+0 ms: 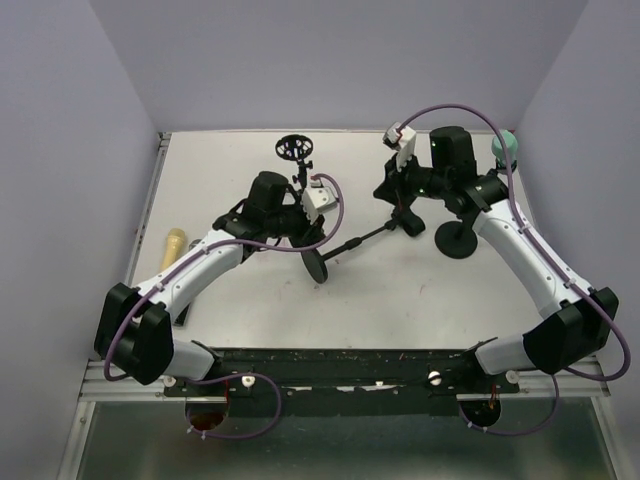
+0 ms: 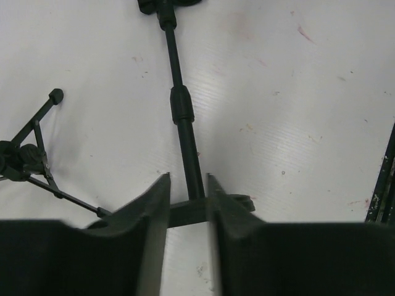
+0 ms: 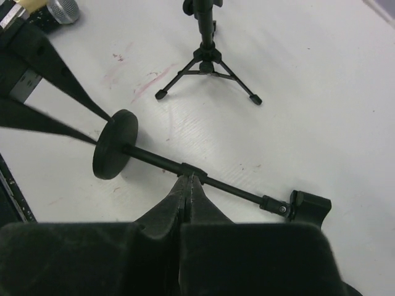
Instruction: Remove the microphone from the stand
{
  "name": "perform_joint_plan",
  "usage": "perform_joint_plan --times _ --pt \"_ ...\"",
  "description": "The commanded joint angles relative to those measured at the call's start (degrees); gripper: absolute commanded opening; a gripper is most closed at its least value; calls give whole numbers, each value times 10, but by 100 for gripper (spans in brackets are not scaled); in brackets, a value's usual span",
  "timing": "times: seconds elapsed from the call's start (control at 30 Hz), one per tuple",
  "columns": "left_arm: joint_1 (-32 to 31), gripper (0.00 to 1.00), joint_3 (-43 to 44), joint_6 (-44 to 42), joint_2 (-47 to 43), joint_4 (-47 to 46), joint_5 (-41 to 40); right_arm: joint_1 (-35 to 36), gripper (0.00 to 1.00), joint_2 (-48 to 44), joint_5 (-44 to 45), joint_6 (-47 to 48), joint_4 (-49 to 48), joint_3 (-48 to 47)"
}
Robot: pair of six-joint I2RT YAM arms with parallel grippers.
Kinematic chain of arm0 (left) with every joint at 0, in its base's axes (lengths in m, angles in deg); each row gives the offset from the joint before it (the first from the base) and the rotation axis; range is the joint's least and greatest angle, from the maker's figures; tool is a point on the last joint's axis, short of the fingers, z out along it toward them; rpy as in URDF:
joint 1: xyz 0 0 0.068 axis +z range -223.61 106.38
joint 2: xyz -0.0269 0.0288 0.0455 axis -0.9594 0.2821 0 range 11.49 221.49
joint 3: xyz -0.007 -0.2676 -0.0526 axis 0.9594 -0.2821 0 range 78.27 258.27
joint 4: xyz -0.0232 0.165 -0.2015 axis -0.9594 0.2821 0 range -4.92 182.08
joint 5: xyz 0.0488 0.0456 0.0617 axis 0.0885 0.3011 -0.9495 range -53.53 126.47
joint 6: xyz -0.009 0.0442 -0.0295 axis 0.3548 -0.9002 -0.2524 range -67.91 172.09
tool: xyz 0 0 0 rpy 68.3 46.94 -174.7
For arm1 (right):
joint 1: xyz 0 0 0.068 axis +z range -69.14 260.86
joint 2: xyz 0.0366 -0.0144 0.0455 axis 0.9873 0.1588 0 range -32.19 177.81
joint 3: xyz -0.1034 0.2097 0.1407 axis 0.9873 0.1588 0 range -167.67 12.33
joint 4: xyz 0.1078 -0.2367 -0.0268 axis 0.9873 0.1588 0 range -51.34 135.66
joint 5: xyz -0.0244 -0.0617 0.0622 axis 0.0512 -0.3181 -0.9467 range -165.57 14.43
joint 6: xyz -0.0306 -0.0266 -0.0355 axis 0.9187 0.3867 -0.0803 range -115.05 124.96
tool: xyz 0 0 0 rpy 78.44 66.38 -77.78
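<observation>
Microphone (image 1: 174, 245) from above: lies on the tabletop (image 1: 400, 300) at the left edge, well apart from the stand (image 1: 360, 238). Its long axis runs roughly near-to-far, and I cannot tell here which end carries the head.
Stand from above: lying on its side, round base (image 1: 317, 264) by the left arm, pole (image 1: 365, 236) slanting away toward the right arm.
Left pincer (image 2: 188, 179), own view: narrow gap, fingers above the base, not around the pole. They do not clamp it.
Right pincer (image 3: 189, 179), own view: closed on nothing, well above the pole.
Clip (image 3: 310, 208), right wrist view: empty, so removal looks done.
Microphone, right wrist view: top left corner, mesh head toward the picture's right, black body running toward the left edge.
Step in hand: moving the arms above the stand, which already lies on the table. Keep the pole from rolling toward the microphone.
</observation>
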Motion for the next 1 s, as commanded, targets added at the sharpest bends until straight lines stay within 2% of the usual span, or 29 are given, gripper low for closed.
perform_joint_plan --times 0.0,0.1,0.17,0.23,0.4,0.7,0.97 --pt "-31 55 57 -6 20 36 -16 2 7 -24 52 32 4 -17" --pt "-59 61 126 -12 73 68 -49 2 33 -42 98 18 -5 -2" --pt "-78 62 180 -16 127 111 -75 2 43 -50 135 1 -6 -7" --pt "-89 62 224 -15 182 141 -101 2 47 -58 158 -11 3 -21" --pt "-99 62 347 6 313 223 -155 2 50 -79 167 -20 42 -57" --pt "-102 64 455 31 417 323 -151 2 50 -116 184 -9 20 -3" --pt "-106 63 464 41 459 348 -146 2 51 -118 197 -6 16 -8"
